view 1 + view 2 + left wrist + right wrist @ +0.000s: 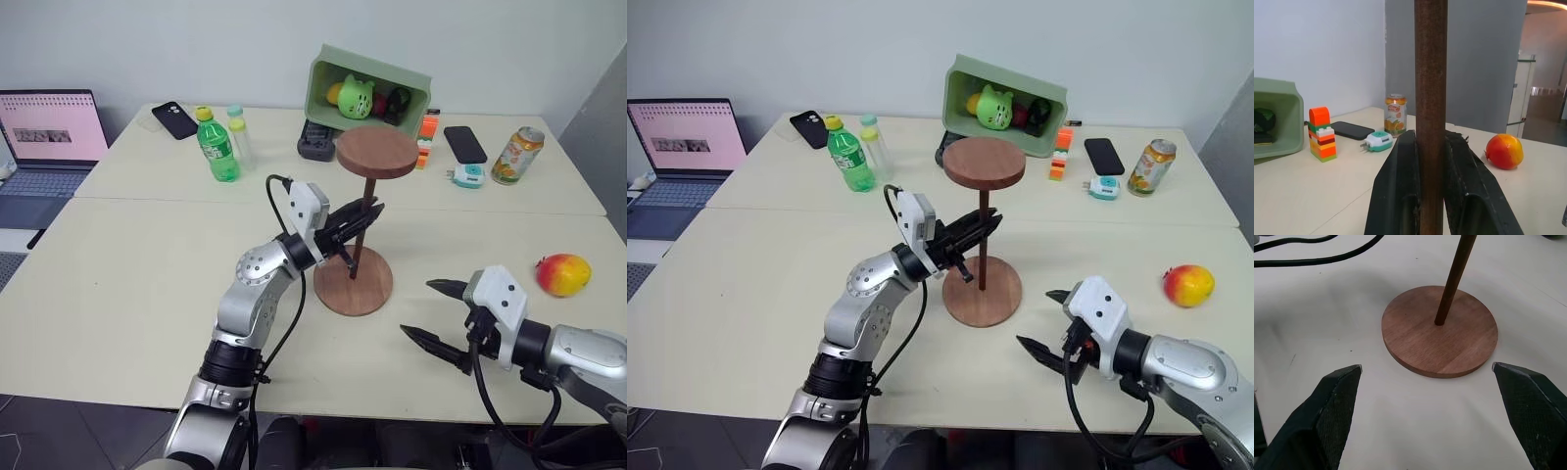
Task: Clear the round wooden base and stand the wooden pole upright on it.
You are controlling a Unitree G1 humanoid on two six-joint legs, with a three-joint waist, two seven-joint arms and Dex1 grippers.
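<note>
One round wooden base (353, 281) lies flat near the table's middle, and one wooden pole (365, 215) stands upright in its centre hole (disc end uppermost). The left gripper (361, 219) has its two fingers clamped on the pole's shaft. The right gripper (433, 313), near and right of the base, holds its two fingers wide apart with nothing between them. Farther off stand two bottles (217, 147), one can (516, 155), two phones (464, 144); one fruit (561, 274) lies right.

Matt reddish wooden base (1440, 338), rough-grained dark wooden pole (1430, 98), matt tabletop (147, 284)
</note>
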